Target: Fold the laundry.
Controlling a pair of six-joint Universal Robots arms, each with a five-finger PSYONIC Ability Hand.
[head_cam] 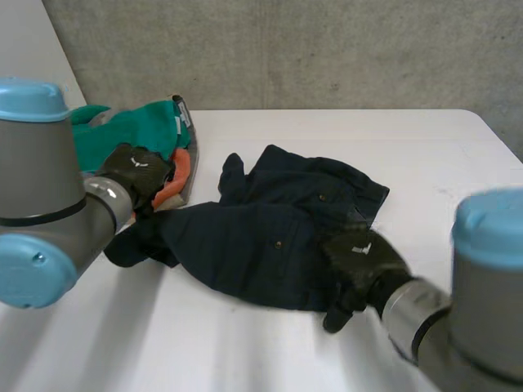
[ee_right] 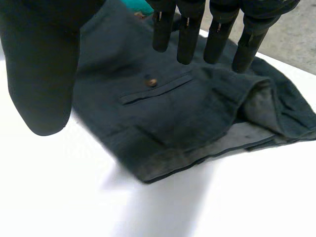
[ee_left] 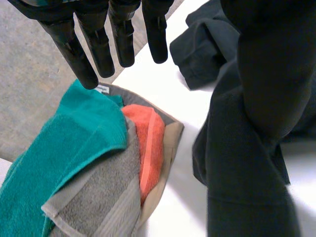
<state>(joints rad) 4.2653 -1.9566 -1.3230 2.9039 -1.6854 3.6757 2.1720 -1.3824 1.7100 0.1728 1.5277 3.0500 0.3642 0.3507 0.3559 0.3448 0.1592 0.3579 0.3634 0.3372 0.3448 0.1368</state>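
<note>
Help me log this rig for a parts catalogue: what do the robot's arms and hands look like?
The left arm and right arm are thick grey cylinders with round light-blue joint caps and a silvery wrist ring. The left hand and right hand are black, each with a small white mark on its back. Their fingers are slim black rods; the thumbs are thicker.

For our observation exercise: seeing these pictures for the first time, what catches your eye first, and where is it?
A crumpled dark navy garment with buttoned pockets sprawls across the middle of the white table. At its end by the left hand lies a stack of folded towels, teal, grey and orange. The right hand, fingers straight, is over the garment's near edge.
</note>
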